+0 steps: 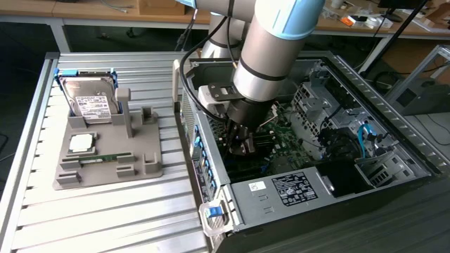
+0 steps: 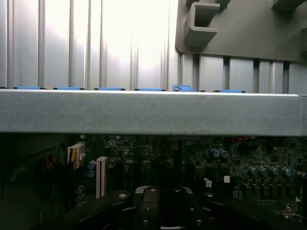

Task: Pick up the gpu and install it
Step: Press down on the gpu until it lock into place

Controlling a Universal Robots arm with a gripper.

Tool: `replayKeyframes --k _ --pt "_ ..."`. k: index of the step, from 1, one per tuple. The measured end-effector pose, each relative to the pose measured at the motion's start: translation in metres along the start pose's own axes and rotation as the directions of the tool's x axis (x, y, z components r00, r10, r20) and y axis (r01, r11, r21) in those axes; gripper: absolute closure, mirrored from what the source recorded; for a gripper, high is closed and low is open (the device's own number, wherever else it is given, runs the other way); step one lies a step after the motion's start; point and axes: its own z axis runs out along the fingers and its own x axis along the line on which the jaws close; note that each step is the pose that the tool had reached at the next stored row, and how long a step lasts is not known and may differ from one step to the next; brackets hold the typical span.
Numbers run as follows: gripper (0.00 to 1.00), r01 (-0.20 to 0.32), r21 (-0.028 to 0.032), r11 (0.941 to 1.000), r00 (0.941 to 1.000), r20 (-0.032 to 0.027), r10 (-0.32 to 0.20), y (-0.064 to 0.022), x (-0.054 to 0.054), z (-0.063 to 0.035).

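We had the arm [image 1: 271,58] reaching down into the open computer case [image 1: 393,142], and it was tight in there: the case wall [image 2: 153,112] stood close on one side, the drive cage [image 1: 316,103] and the blue cables [image 1: 365,139] crowded the exterior view's right, and the power supply [image 1: 295,187] blocked the near end. Outside, we saw open slatted table [image 1: 98,216] in front of the grey holder [image 1: 105,158], where the hard drive [image 1: 90,100] stood upright.

We see our arm [image 1: 271,47] coming down steeply from above, with its wrist pointing downward. Our gripper [image 1: 239,143] is at the low end of it, and its fingers are closed together. Its dark linkage [image 2: 158,208] appears in the wrist view.
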Motion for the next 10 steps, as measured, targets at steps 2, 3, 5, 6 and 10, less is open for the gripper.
replayKeyframes --k 2,3,5,6,10 --pt "0.89 0.000 0.0000 1.0000 1.0000 0.0002 0.000 0.0000 0.0000 0.0001" --pt "0.89 0.000 0.0000 1.0000 1.0000 0.0005 0.000 0.0000 0.0000 0.0002" --pt "0.89 0.000 0.0001 1.0000 1.0000 0.0007 0.000 0.0001 0.0000 0.0003" --pt "0.89 0.000 0.0001 1.0000 1.0000 0.0008 0.000 0.0001 -0.0001 0.0004" --pt "0.89 0.000 0.0000 1.0000 1.0000 0.0006 0.000 0.0001 -0.0037 0.0004"
